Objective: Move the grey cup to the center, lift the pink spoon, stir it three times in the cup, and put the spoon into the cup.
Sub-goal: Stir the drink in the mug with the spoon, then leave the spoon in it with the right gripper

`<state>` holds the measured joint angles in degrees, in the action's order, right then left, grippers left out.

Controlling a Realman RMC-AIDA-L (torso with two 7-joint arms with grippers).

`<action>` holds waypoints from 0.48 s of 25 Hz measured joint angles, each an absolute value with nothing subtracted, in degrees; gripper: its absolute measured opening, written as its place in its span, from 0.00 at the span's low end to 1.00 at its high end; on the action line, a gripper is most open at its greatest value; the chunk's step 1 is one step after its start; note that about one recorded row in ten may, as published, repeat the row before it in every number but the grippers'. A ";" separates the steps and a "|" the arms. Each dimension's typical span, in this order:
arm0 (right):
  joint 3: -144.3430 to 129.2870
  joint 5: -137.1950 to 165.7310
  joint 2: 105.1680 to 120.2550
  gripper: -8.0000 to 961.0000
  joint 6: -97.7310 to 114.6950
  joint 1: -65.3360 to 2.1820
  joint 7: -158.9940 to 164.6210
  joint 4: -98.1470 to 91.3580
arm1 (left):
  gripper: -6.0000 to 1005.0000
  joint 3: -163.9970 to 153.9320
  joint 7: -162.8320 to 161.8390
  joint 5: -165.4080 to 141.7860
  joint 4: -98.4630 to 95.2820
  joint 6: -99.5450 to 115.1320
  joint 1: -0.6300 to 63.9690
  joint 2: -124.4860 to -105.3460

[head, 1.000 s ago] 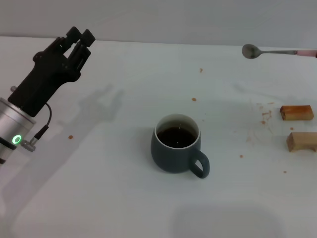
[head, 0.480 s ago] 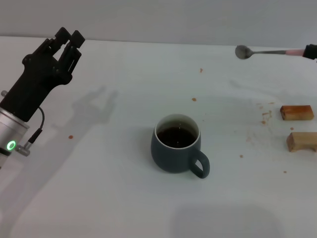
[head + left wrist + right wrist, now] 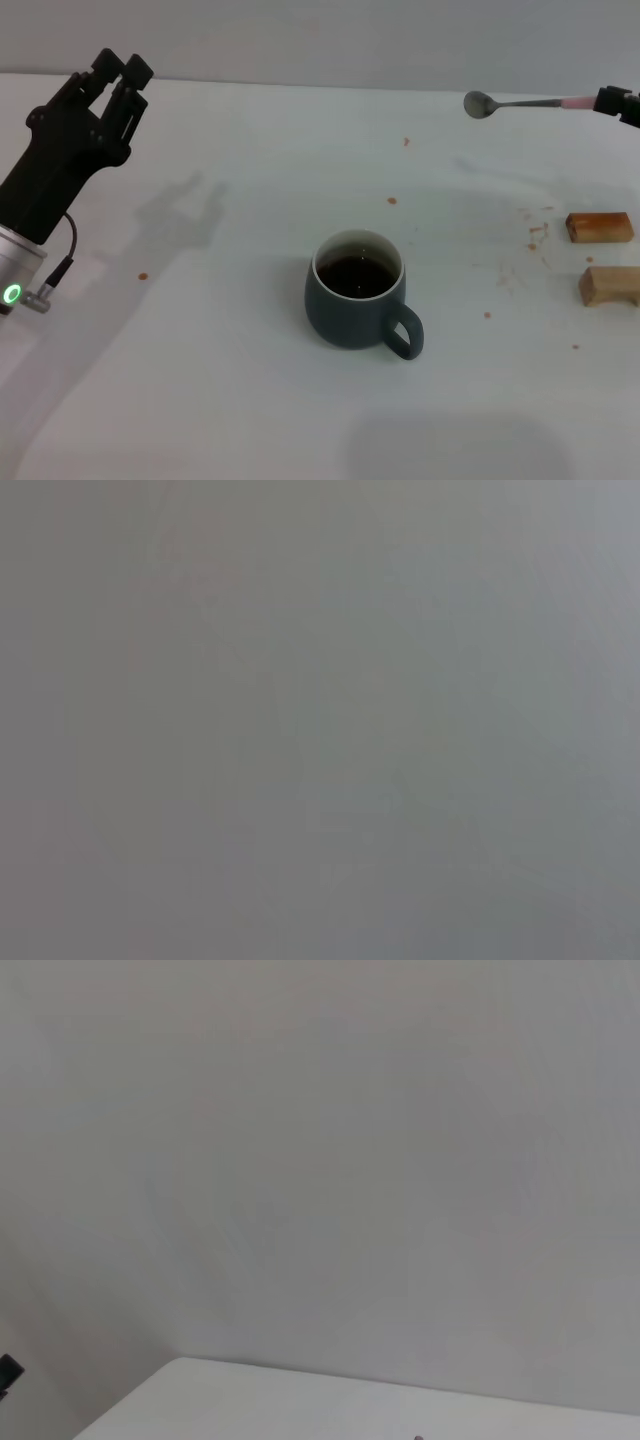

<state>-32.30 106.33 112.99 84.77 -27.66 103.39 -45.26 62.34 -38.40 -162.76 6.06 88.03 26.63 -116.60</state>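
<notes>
Since a second ago the pink spoon has slid leftward through the air, and the left hand has drawn back toward the left edge of the surface.

At the far right, the right hand shows only as a dark tip at the frame's border, pinching the pink end of the spoon handle. The spoon hangs level above the far part of the surface, its grey metal bowl pointing left, clear of everything below.

The left hand is raised over the far left corner with its black fingers slightly parted and nothing between them.

The grey cup stands upright near the middle of the surface, dark liquid inside, handle turned to the near right. Open room lies all around it. Two small wooden blocks sit near the right edge, well apart from the cup, with a few crumbs scattered between.
</notes>
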 joint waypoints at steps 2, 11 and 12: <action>-32.43 106.45 112.93 0.11 84.56 -27.90 103.40 -45.26 | 0.38 62.42 -38.23 -162.77 6.06 88.08 26.61 -116.57; -33.98 108.18 112.90 0.11 81.59 -30.01 104.26 -45.18 | 0.38 64.74 -36.90 -162.77 6.06 88.57 26.24 -116.57; -34.34 108.37 112.85 0.11 81.46 -30.34 104.62 -45.20 | 0.38 64.93 -36.87 -162.77 6.07 88.60 26.10 -116.54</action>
<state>-34.34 108.37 112.85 81.46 -30.34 104.62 -45.20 64.93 -36.87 -162.77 6.07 88.60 26.10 -116.54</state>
